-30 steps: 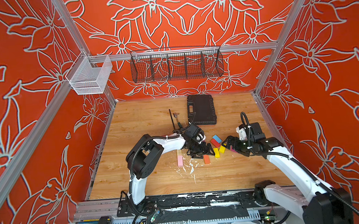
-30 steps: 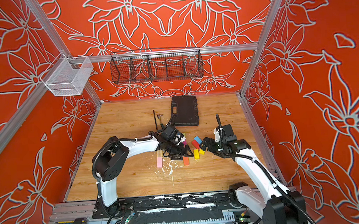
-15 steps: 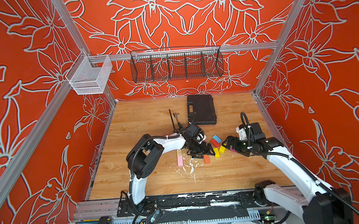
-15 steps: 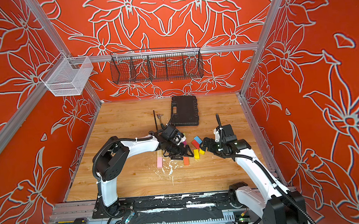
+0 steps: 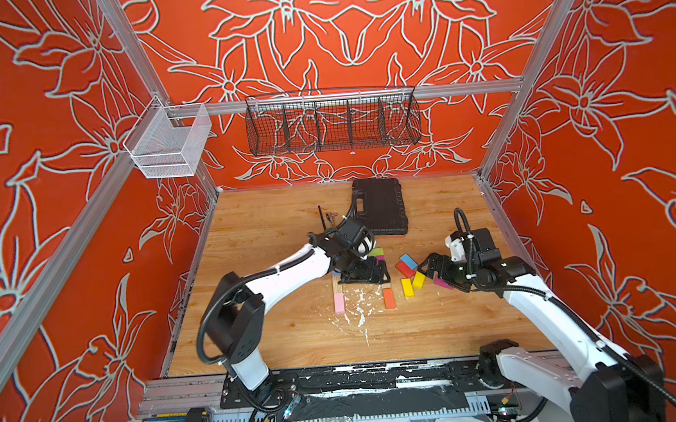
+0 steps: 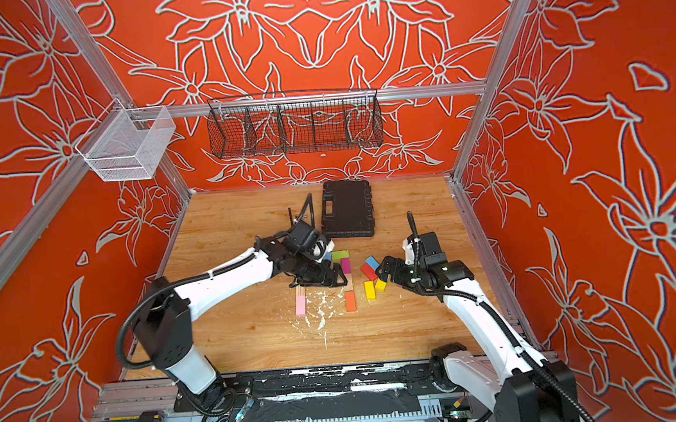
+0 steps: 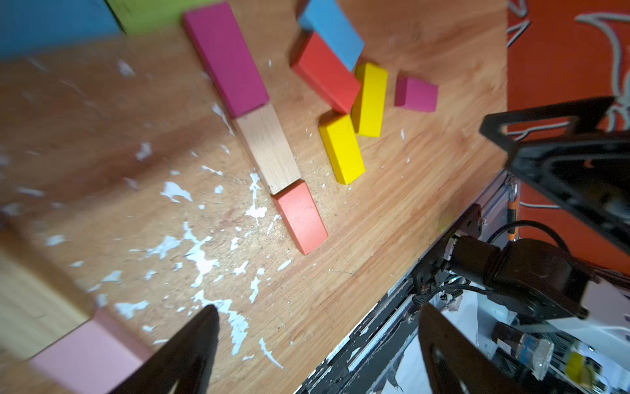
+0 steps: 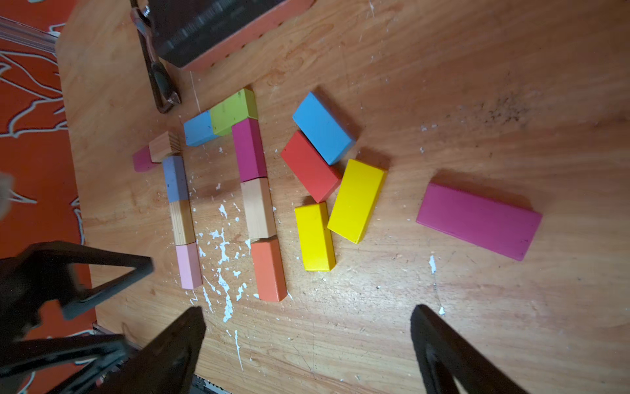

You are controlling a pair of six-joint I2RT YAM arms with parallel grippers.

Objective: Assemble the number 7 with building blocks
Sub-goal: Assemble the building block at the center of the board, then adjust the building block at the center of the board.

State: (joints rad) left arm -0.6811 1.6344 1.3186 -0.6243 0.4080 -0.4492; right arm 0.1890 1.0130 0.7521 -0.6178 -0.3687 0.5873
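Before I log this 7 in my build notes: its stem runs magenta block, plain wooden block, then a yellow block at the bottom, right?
Not yellow: the bottom piece is a flat rectangular orange block, end to end below the flat plain wooden block and the flat magenta block. The right wrist view shows it clearly.

Robot lab test cell, aluminium frame [image 5: 474, 87] holding orange flower-print backdrop walls [image 5: 348, 28], wooden tabletop [image 5: 438, 327], left arm [image 5: 288, 276] and right arm [image 5: 538, 308] bolted to a front rail [image 5: 380, 380], wire basket [image 5: 332, 125] hung behind, cables [image 5: 261, 419] underneath.
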